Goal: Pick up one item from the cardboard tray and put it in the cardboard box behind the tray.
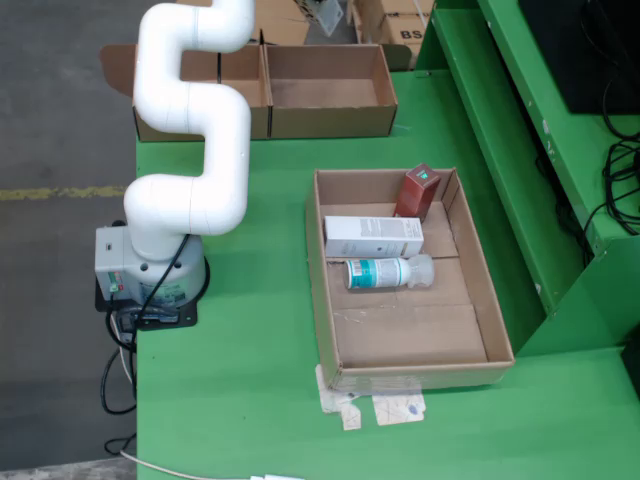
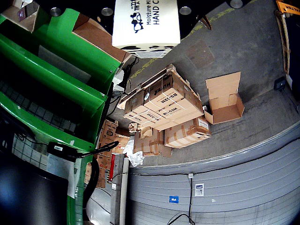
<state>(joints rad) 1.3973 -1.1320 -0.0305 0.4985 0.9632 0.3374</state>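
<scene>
A cardboard tray (image 1: 320, 290) lies on the green table (image 1: 240, 380). It holds a red box (image 1: 417, 190), a white box (image 1: 372, 236) and a clear bottle with a teal label (image 1: 385, 272). Behind it stands an open cardboard box (image 1: 330, 95), with a second one (image 1: 235, 75) beside it, partly hidden by the white arm (image 1: 190, 100). The arm runs out of the top of the still view, so my gripper is only partly seen there. In the wrist view a white hand cream box (image 2: 146, 23) sits tight against the gripper mount, held in the air. The fingers are hidden.
The arm's base (image 1: 150, 270) stands at the table's left edge. A green shelf frame (image 1: 520, 150) runs along the right. Paper scraps (image 1: 385, 405) lie in front of the tray. The wrist view looks out at stacked cartons (image 2: 164, 112) on the floor.
</scene>
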